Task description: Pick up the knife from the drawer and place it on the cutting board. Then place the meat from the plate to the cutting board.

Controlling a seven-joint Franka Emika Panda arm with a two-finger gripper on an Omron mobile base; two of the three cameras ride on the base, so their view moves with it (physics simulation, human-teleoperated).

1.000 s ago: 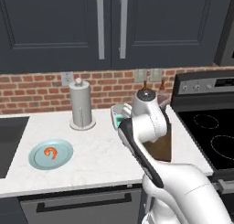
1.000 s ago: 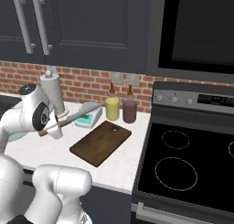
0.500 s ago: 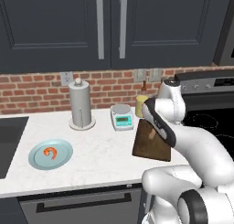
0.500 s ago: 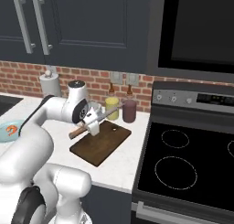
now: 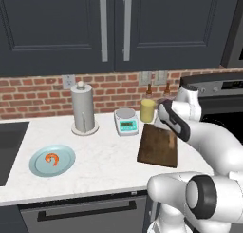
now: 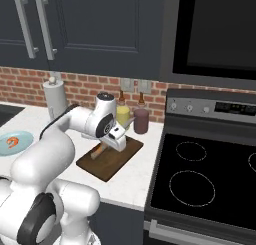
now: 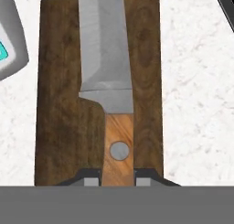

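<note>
My gripper (image 7: 118, 179) is shut on the wooden handle of the knife (image 7: 106, 54). The knife's grey blade points away along the dark brown cutting board (image 7: 59, 109). In the right base view the gripper (image 6: 112, 144) hangs low over the cutting board (image 6: 119, 162), with the knife's handle (image 6: 100, 151) sticking out to the left. Whether the knife touches the board I cannot tell. On the left of the counter the orange meat (image 5: 52, 159) lies on the blue-green plate (image 5: 64, 166). The drawer is out of view.
A kitchen scale (image 5: 126, 122), a yellow jar (image 5: 148, 111) and a paper towel holder (image 5: 84, 109) stand behind the board. A purple jar (image 6: 141, 121) is by the stove (image 6: 210, 181). The sink (image 5: 8, 149) is at far left.
The arm has swung to the right with the knife, from near the scale to above the cutting board, and has come lower. The jaws stayed shut on the handle.
</note>
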